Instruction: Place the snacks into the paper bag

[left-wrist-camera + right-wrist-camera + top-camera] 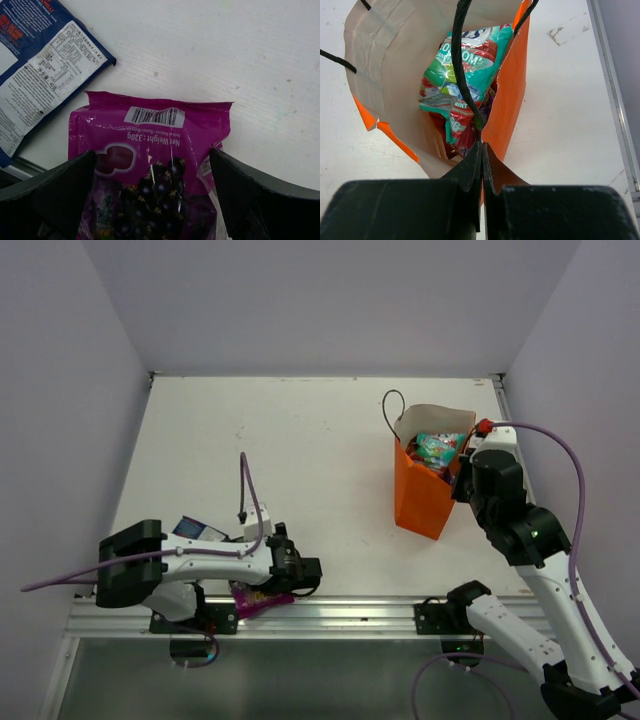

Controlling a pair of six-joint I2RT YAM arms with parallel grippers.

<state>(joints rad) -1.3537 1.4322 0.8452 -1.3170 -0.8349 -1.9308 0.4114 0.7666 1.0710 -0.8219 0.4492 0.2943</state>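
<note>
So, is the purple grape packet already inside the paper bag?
No, the purple grape packet lies flat on the table, between the open fingers of the left gripper.

left arm (200, 555) white links, black joints | right arm (520, 530) black upper housings, white lower link, small green light (540, 533) | lilac cable (530, 425) on each | left claw (155, 192) black | right claw (481, 150) black, wedge-shaped fingers

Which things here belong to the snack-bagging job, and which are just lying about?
Belong to the job:
paper bag
teal packet, already inside it
purple grape packet, between the fingers of the open left gripper
blue-and-white packet, next to it

Just there:
table
metal rail at its near edge
</note>
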